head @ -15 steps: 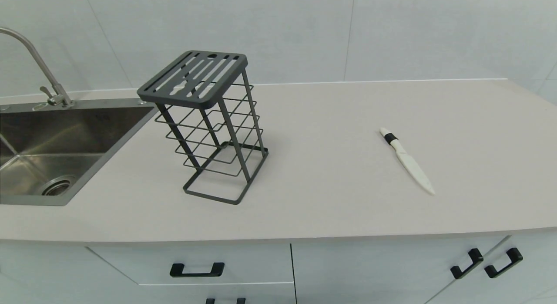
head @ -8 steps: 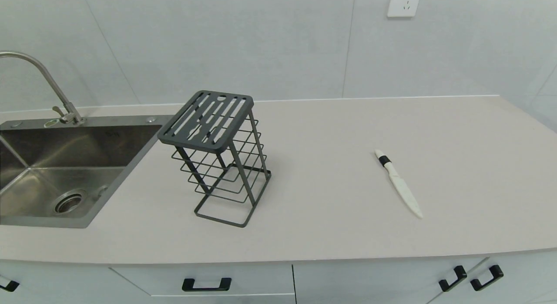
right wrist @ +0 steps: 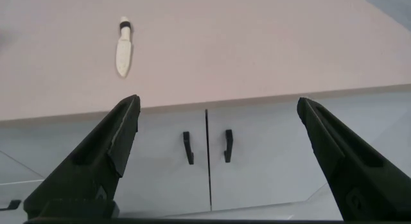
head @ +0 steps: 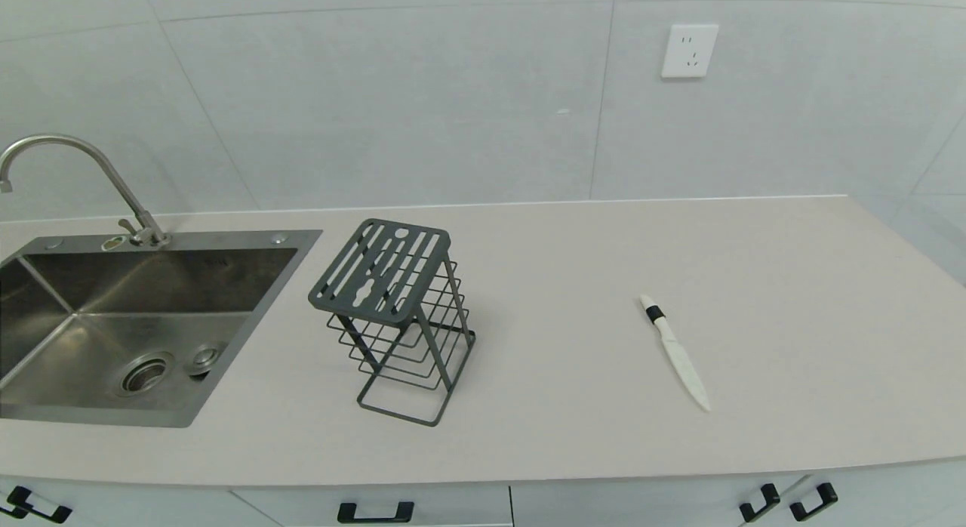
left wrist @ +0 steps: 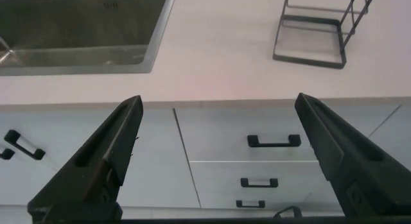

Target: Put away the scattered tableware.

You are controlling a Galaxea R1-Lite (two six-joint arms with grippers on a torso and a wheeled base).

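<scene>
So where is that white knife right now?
In the head view, the white knife lies flat on the countertop, well right of the black rack.

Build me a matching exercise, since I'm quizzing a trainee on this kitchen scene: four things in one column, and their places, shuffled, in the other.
Things
1. white knife with a black band
2. dark grey slotted wire rack
3. stainless steel sink
4. white wall socket

Places
A. set into the counter at the left
B. on the tiled wall
C. lying flat on the counter, right of the rack
D. standing on the counter beside the sink

Pairs: 1-C, 2-D, 3-A, 4-B.
</scene>
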